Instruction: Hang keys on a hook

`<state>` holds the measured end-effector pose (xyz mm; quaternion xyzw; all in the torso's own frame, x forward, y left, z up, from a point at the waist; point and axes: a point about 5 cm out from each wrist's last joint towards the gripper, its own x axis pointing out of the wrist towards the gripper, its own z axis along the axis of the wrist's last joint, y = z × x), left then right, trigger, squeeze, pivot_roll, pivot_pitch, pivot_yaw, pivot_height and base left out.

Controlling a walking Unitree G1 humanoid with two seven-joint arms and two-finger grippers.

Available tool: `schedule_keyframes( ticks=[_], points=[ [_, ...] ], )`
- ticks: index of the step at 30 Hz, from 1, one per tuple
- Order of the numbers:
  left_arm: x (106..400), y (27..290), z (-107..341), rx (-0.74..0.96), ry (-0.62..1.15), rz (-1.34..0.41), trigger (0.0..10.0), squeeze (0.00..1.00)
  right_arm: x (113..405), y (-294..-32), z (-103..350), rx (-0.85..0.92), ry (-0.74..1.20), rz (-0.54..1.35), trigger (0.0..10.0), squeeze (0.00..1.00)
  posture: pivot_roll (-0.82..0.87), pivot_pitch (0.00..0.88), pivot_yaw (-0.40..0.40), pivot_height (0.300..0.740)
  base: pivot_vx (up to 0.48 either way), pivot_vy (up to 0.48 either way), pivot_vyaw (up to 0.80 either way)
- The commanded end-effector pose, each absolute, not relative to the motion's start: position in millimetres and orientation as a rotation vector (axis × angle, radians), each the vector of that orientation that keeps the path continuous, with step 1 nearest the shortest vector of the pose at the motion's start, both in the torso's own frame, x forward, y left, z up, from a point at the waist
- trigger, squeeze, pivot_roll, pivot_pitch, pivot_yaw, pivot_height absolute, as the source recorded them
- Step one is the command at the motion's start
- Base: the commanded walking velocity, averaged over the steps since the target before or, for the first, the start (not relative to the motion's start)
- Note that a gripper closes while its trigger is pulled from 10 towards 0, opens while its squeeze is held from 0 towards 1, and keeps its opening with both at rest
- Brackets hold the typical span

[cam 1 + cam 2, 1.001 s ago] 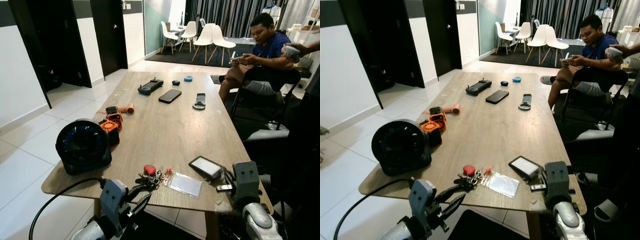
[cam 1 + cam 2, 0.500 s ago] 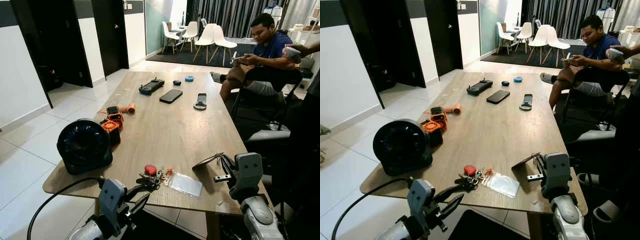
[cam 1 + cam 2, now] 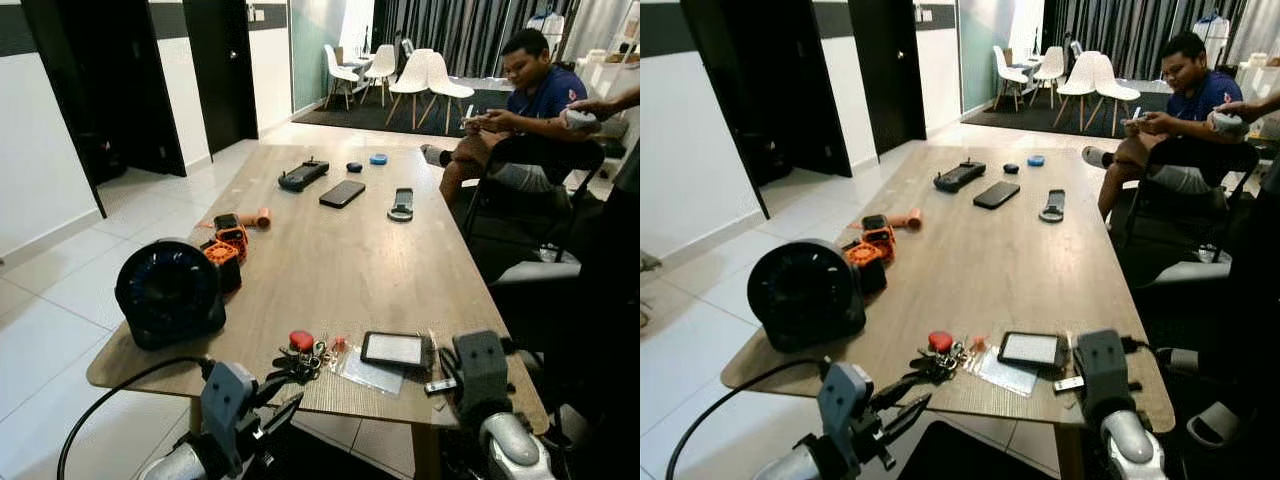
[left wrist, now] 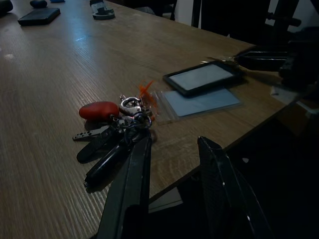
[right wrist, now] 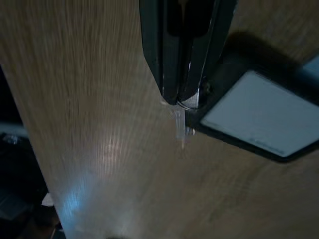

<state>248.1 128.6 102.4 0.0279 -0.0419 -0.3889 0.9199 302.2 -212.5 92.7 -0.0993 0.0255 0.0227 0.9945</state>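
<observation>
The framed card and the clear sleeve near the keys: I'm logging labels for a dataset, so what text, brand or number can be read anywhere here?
None is readable.
Framed card: faint line of print along one edge in the right wrist view, too blurred to read.
Clear sleeve: no print visible.
Keys: no markings legible.

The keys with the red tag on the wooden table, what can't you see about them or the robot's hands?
- Bunch of keys with red tag: how many there are; they overlap in the dim left wrist view.
- Right gripper: its shut fingers pinch something small and silvery beside the black-framed card holder, too blurred to name.
- Left gripper: open beside the keys; whether one finger touches them is unclear.
- Hook: I cannot make one out.
</observation>
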Motion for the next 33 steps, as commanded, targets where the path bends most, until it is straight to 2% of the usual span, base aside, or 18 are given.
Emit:
schedule_keyframes(
  ticks=[1, 12, 13, 14, 15, 16, 17, 18, 20, 21, 22, 23, 24, 33],
  points=[
    [245.1, 131.5, 97.0, 0.091, -0.058, -0.814, 10.0, 0.00, 300.5, -212.3, 86.5, -0.209, 0.084, 0.049, 10.0, 0.00, 0.04, 0.052, 0.029, 0.740, 0.000, 0.000, 0.00],
    [243.9, 131.0, 95.9, 0.098, -0.055, -0.820, 10.0, 0.00, 299.2, -216.0, 84.7, -0.205, 0.098, 0.029, 10.0, 0.02, 0.04, 0.057, 0.030, 0.740, 0.000, 0.000, 0.00],
    [243.6, 130.9, 95.9, 0.098, -0.054, -0.821, 10.0, 0.00, 298.9, -215.9, 84.8, -0.204, 0.097, 0.030, 10.0, 0.22, 0.04, 0.058, 0.030, 0.740, 0.000, 0.000, 0.00],
    [243.6, 130.9, 95.9, 0.098, -0.054, -0.821, 10.0, 0.00, 298.9, -215.9, 84.8, -0.204, 0.097, 0.030, 10.0, 0.22, 0.04, 0.058, 0.030, 0.740, 0.000, 0.000, 0.00],
    [243.3, 130.9, 95.9, 0.098, -0.054, -0.821, 10.0, 0.00, 298.7, -215.8, 84.8, -0.202, 0.096, 0.030, 10.0, 0.54, 0.04, 0.058, 0.030, 0.740, 0.000, 0.000, 0.00],
    [242.9, 130.9, 95.8, 0.098, -0.053, -0.821, 10.0, 0.00, 298.5, -215.7, 85.0, -0.201, 0.096, 0.028, 10.0, 0.74, 0.04, 0.058, 0.030, 0.740, 0.000, 0.000, 0.00],
    [242.9, 130.8, 95.7, 0.097, -0.053, -0.821, 10.0, 0.00, 298.6, -215.8, 85.0, -0.201, 0.096, 0.026, 10.0, 0.73, 0.04, 0.058, 0.030, 0.740, 0.000, 0.000, 0.00],
    [242.9, 130.8, 95.7, 0.097, -0.052, -0.820, 10.0, 0.00, 298.8, -216.1, 85.1, -0.204, 0.096, 0.021, 10.0, 0.68, 0.04, 0.058, 0.030, 0.740, 0.000, 0.000, 0.00],
    [242.9, 130.8, 95.7, 0.097, -0.052, -0.820, 10.0, 0.00, 298.8, -216.1, 85.1, -0.204, 0.096, 0.021, 10.0, 0.68, 0.04, 0.058, 0.030, 0.740, 0.000, 0.000, 0.00],
    [242.4, 131.0, 95.5, 0.097, -0.051, -0.820, 10.0, 0.00, 298.6, -216.3, 85.1, -0.207, 0.096, 0.016, 10.0, 0.37, 0.04, 0.059, 0.029, 0.740, 0.000, 0.000, 0.00],
    [242.2, 131.2, 95.4, 0.097, -0.050, -0.820, 10.0, 0.00, 298.4, -216.3, 85.1, -0.207, 0.096, 0.015, 10.0, 0.12, 0.04, 0.060, 0.030, 0.740, 0.000, 0.000, 0.00],
    [242.2, 131.2, 95.4, 0.097, -0.050, -0.820, 10.0, 0.00, 298.4, -216.3, 85.1, -0.207, 0.096, 0.015, 10.0, 0.12, 0.04, 0.060, 0.030, 0.740, 0.000, 0.000, 0.00],
    [242.1, 131.4, 95.3, 0.098, -0.050, -0.818, 10.0, 0.00, 298.2, -216.4, 85.2, -0.207, 0.096, 0.014, 10.0, 0.00, 0.04, 0.063, 0.029, 0.740, 0.000, 0.000, 0.00],
    [242.7, 131.5, 95.3, 0.100, -0.046, -0.811, 10.0, 0.00, 301.5, -214.0, 88.4, -0.199, 0.085, 0.003, 10.0, 0.00, 0.04, 0.067, 0.027, 0.740, 0.000, 0.000, 0.00]
  ],
)
